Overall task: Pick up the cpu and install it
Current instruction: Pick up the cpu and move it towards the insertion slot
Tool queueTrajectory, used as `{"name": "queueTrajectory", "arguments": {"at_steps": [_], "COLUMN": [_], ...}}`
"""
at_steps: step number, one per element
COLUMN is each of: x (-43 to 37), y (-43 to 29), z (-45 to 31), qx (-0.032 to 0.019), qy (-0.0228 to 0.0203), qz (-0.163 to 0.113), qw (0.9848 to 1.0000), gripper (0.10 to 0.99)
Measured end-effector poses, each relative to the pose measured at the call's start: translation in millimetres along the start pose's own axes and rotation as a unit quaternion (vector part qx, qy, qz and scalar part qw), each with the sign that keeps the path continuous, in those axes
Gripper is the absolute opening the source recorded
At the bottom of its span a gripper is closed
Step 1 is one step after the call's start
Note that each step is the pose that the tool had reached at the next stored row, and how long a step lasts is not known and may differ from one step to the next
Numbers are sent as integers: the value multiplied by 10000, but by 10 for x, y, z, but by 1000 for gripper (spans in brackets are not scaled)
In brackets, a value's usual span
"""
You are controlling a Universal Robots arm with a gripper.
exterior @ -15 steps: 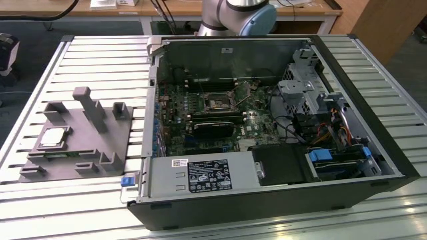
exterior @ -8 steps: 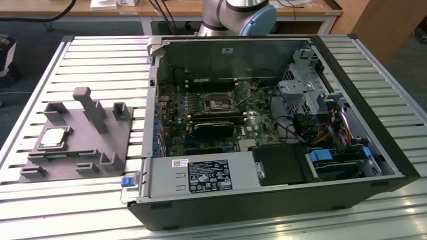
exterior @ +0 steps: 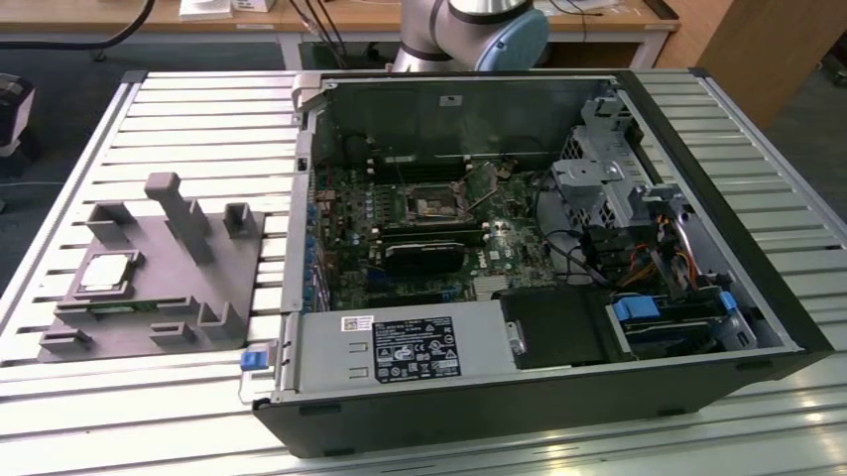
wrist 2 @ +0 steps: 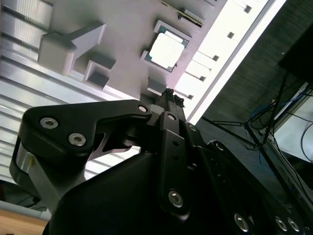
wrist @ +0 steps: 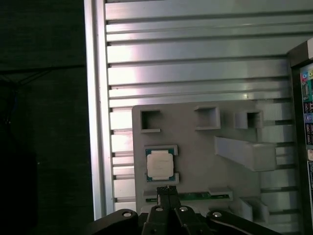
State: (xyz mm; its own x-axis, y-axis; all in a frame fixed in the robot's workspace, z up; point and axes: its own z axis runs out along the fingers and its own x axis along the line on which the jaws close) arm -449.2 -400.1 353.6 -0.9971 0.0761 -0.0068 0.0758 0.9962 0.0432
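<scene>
The cpu [wrist: 159,164] sits in its grey holder [wrist: 195,152]; my gripper [wrist: 166,189] hovers near it, fingers closed together, empty. Pickup and install both remain.

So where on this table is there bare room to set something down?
Bare slats of the table lie between the grey fixture and the edge on the arm's side, and along the opposite edge past the computer case. The fixture is crowded with posts and pockets, one holding the cpu. Inside the case, boards and cables leave no room.
</scene>
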Motion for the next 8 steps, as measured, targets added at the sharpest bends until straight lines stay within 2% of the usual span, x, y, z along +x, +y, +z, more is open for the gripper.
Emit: {"name": "queueTrajectory", "arguments": {"at_steps": [8], "x": [8], "y": [-3], "z": [57], "qx": [0], "qy": [0], "qz": [1], "qw": [10000], "gripper": [106]}}
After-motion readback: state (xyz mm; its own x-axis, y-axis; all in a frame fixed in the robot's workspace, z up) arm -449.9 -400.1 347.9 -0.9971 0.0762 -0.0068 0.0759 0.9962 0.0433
